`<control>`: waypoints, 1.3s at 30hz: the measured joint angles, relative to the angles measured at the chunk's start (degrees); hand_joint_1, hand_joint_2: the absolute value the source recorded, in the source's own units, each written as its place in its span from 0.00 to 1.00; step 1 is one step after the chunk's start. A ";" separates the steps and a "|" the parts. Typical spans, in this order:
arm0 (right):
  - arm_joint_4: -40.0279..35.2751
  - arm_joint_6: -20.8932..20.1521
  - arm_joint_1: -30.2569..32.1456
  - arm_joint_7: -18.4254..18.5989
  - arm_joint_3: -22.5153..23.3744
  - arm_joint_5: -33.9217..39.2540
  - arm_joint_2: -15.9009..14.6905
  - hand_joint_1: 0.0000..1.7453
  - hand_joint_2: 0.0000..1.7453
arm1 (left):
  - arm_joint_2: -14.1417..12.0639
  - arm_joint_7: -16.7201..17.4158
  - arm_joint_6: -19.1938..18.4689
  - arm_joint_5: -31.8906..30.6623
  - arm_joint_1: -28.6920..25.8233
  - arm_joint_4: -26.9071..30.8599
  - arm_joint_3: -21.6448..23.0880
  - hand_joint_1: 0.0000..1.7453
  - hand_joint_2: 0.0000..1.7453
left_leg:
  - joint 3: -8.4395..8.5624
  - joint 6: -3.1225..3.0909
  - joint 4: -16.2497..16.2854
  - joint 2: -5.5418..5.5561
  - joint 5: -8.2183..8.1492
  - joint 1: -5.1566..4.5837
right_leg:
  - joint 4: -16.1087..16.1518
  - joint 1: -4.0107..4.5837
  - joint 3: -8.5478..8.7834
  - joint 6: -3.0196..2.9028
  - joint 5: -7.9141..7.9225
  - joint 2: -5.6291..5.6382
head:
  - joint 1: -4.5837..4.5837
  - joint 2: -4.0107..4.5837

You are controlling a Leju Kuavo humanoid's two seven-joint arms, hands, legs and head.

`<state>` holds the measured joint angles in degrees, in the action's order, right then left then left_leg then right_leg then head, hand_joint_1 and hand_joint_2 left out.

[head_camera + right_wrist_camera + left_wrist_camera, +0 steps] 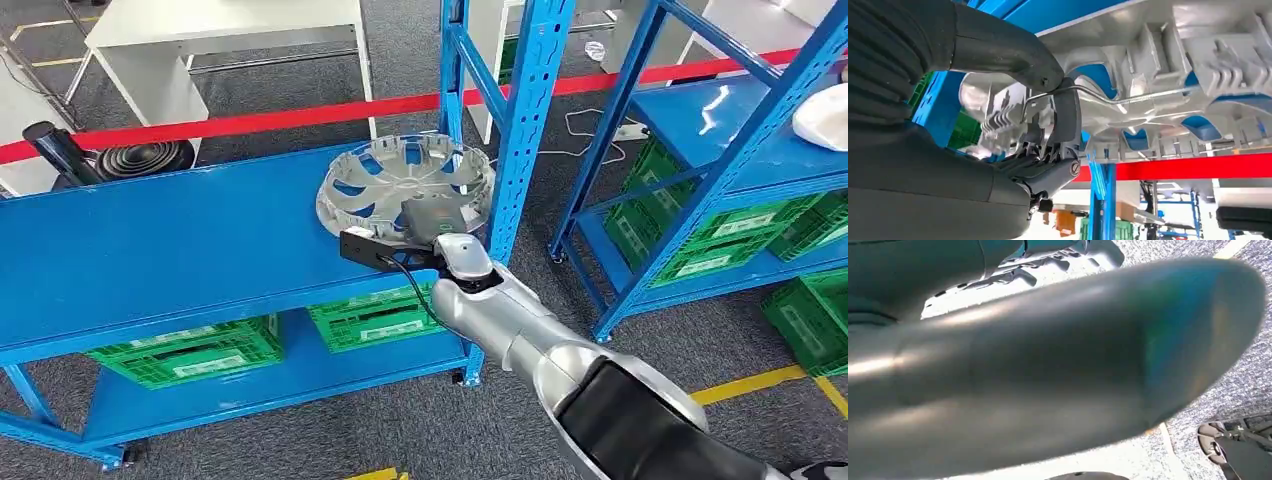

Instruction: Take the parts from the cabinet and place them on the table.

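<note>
Between your right hand's point(425, 222) thumb and fingers point(1068, 120) sits the hubcap's point(405, 180) near rim, clamped, on the shelf point(160, 245). Treat it as light, stiff, brittle plastic; grip the rim, not spokes. Left hand: can't tell.

My right arm point(540, 340) reaches forward and up from the lower right, silver forearm stretched out, wrist bent toward the shelf. My right robot hand point(432, 218) lies on the near rim of the hubcap point(405, 185). In the right wrist view my thumb point(1003, 47) curls over the rim and my dark fingers point(1065, 120) press from the other side, pinching it.
</note>
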<state>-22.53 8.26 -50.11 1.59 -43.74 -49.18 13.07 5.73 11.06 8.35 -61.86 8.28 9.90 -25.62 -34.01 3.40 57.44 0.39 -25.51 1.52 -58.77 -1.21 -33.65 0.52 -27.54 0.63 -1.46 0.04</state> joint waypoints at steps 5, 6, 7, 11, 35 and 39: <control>0.11 -0.04 0.01 -0.87 0.02 -0.17 0.81 1.00 1.00 | 0.07 -0.24 0.00 -0.04 0.01 0.00 0.00 0.00 0.00 | 0.00 0.00 0.00 0.00 0.00 0.00 | 0.00 0.00 -0.01 0.00 0.00 0.00 | 0.00 0.00; 0.13 -0.04 0.00 -1.00 0.02 -0.20 1.01 1.00 1.00 | 0.07 -0.24 0.00 -0.04 0.01 0.02 0.00 0.00 0.00 | 0.00 0.00 0.00 0.01 0.00 0.00 | 0.00 0.00 -0.01 0.00 0.00 0.00 | 0.00 0.00; 0.15 -0.02 0.00 -1.16 0.02 -0.24 1.20 1.00 1.00 | 0.07 -0.24 0.00 -0.07 0.01 0.00 0.00 0.00 0.00 | -0.01 0.00 0.00 0.01 0.00 0.00 | 0.00 0.00 -0.01 0.00 0.00 0.00 | -0.02 0.00; 0.28 0.22 0.00 -1.90 0.02 -0.90 2.05 1.00 1.00 | 0.07 -0.26 -0.04 -0.18 0.00 0.02 -0.02 0.00 0.00 | -0.01 0.00 -0.01 0.00 0.00 0.00 | 0.00 0.00 -0.01 0.00 -0.01 0.00 | 0.00 0.00; 0.90 0.02 0.02 -2.12 0.02 -1.73 4.81 0.00 0.00 | -0.02 -0.48 -0.52 -1.66 -0.25 0.00 -0.44 0.00 1.00 | 0.00 0.00 -0.01 0.00 0.00 0.00 | 0.00 0.00 0.00 0.00 -0.01 -0.01 | 0.00 0.00; 0.98 0.02 0.02 -1.88 0.02 -1.70 4.79 0.00 0.00 | -0.02 -0.17 -0.52 -1.84 -0.29 0.00 -0.44 0.00 1.00 | 0.00 0.00 -0.01 0.00 0.00 0.00 | 0.00 0.00 0.00 0.00 -0.01 -0.01 | 0.00 0.00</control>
<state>-21.55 8.28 -50.09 -0.28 -43.71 -50.88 17.86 5.70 10.88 7.82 -63.69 8.00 9.90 -26.05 -34.01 3.40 57.43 0.40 -25.51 1.52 -58.77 -1.21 -33.65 0.53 -27.54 0.62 -1.46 0.04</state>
